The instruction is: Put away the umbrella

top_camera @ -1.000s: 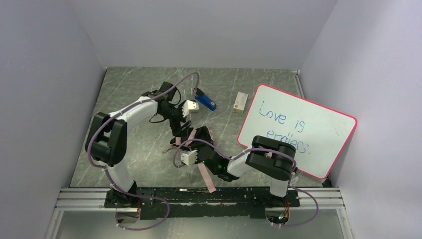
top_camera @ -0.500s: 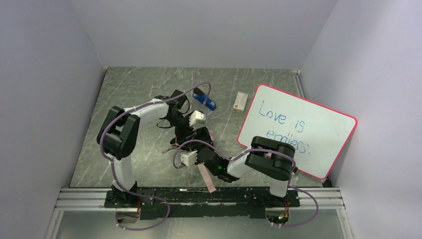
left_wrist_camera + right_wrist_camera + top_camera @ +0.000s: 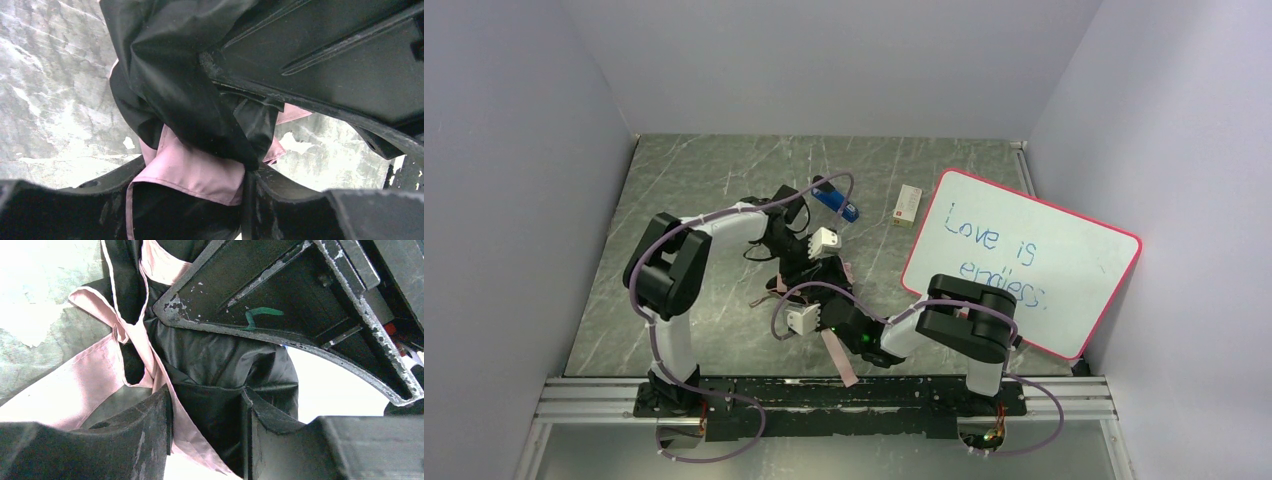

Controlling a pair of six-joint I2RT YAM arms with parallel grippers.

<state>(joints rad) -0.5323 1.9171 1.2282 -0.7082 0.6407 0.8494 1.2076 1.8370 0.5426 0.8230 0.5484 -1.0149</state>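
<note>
Since a second ago the left arm has shifted a little to the right in the overhead view, and its wrist has dropped from beside the blue stapler point(image 3: 836, 202) down onto the umbrella point(image 3: 829, 272). The right arm has not shifted.

Up close, the left fingers point(image 3: 325, 55) have come together from wide open and now pinch a bunched fold of the umbrella's cloth point(image 3: 180, 95). Black lining and a pink fold are held between the left and right fingers. Grey marbled bench point(image 3: 50, 100) shows behind the fold.

The right fingers point(image 3: 280, 290) are partly closed on the same umbrella. A thick wad of black cloth point(image 3: 220, 360) fills the gap between them, and pale pink panels spill out toward the left of that view.

From above, both wrists meet at the middle of the bench point(image 3: 694, 190). The left arm reaches in from the upper left and the right arm from the lower right. The umbrella is a crumpled dark heap between them, low over the bench; whether it rests on the surface I cannot tell. A pink strap point(image 3: 840, 358) trails from it toward the bottom of the frame, past the right wrist.

Above the heap lies the stapler, and a small white box point(image 3: 908, 205) sits to its right. A red-framed whiteboard point(image 3: 1024, 260) with blue writing fills the right side of the frame.
</note>
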